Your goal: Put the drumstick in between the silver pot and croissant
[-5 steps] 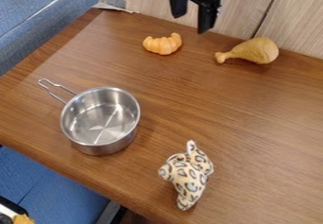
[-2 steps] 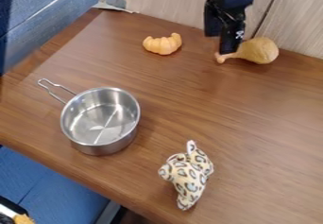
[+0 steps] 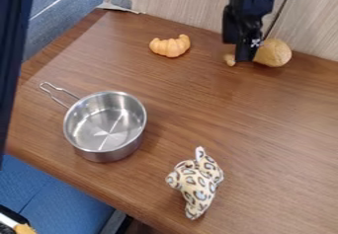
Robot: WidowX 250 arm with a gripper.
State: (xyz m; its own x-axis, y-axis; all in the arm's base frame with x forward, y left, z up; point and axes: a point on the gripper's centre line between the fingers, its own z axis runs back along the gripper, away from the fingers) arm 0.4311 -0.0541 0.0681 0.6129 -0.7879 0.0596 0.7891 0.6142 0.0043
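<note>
My end effector point(image 3: 237, 51) hangs at the drumstick's point(image 3: 274, 54) thin part; I can't tell if it's wide, narrow or gripping. Left in view lies the croissant point(image 3: 170, 46); nearer the camera, the pot point(image 3: 109, 154) and spotted toy point(image 3: 196, 184).

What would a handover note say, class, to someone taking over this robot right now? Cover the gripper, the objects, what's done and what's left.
Gripper: at the drumstick's narrow end, partly hiding it; whether it has a grip is unclear.
Things: drumstick on the table's far side, right of the croissant in the view; silver pot nearer the camera, at left.
Done: gripper is at the drumstick; placement not done.
Left: secure the drumstick, lift it, set it between pot and croissant, release.
</note>
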